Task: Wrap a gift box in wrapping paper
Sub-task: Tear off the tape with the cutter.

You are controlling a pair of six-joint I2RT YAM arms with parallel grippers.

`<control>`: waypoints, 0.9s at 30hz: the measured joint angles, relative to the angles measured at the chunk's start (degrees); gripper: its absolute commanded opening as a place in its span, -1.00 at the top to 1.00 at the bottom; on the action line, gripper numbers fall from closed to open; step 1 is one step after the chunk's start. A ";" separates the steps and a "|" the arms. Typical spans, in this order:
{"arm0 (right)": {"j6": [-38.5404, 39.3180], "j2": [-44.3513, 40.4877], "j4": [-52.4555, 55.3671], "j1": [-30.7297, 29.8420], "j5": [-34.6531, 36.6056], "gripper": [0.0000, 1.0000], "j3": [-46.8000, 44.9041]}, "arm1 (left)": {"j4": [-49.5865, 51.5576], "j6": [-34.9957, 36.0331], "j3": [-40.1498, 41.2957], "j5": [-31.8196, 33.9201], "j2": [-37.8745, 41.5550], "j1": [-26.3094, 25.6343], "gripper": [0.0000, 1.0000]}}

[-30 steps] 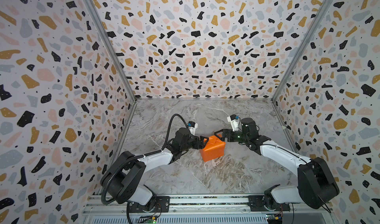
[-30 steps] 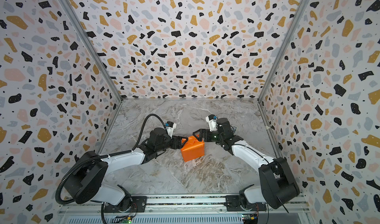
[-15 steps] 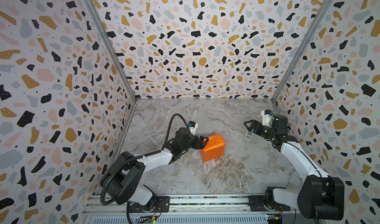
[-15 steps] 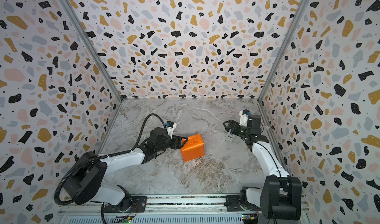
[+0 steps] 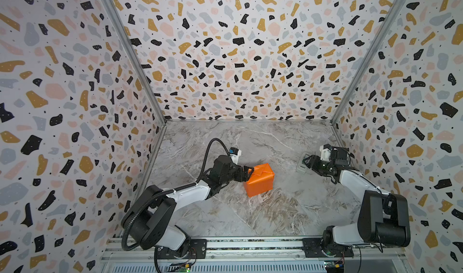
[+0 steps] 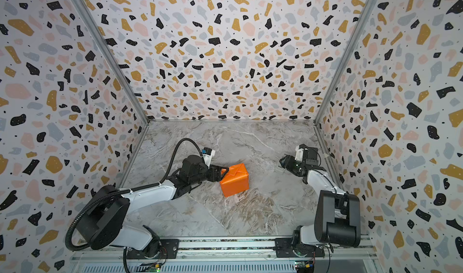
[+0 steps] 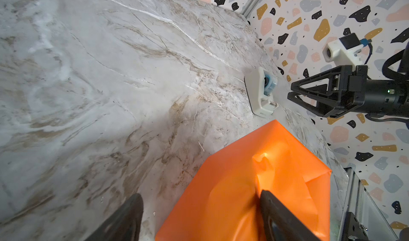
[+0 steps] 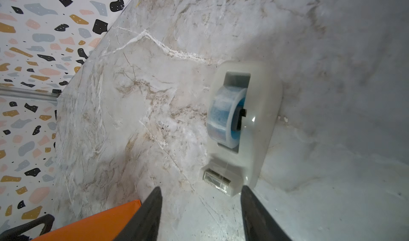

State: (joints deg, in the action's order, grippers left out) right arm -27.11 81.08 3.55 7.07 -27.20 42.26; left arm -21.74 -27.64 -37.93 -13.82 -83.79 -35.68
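**Right arm off to the tape**

Moved: right gripper [image 8: 200,191] has swung from the gift box to the tape dispenser [image 8: 243,118], well to the box's right; jaws half-spread, empty. The left gripper [image 7: 200,195] is wide, one finger pinning the orange wrapping paper [image 5: 259,180] fold. Box fully covered. Looks like only taping remains.

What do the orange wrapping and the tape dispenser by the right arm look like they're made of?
Wrapping paper: thin paper, smooth with slight sheen; sharp creases and a glare spot show. Tape dispenser: likely moulded plastic, off-white, semi-gloss, rounded edges; its roll looks clear bluish film.
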 measured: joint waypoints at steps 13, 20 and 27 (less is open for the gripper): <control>-0.28 4.90 -5.31 0.04 -1.97 0.06 -1.14 | 0.22 0.00 0.00 -0.04 0.22 0.00 -0.62; -0.90 6.58 -7.23 0.22 -3.37 0.10 -1.29 | 0.37 0.00 0.00 -0.07 0.33 0.00 -0.62; -1.60 8.59 -9.64 1.62 -5.64 0.17 -2.32 | 0.39 0.00 0.00 -0.13 0.33 0.00 -0.61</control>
State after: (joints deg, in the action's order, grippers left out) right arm -28.71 89.67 -6.09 8.69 -32.84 39.94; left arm -21.34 -27.64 -37.93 -13.96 -83.46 -35.68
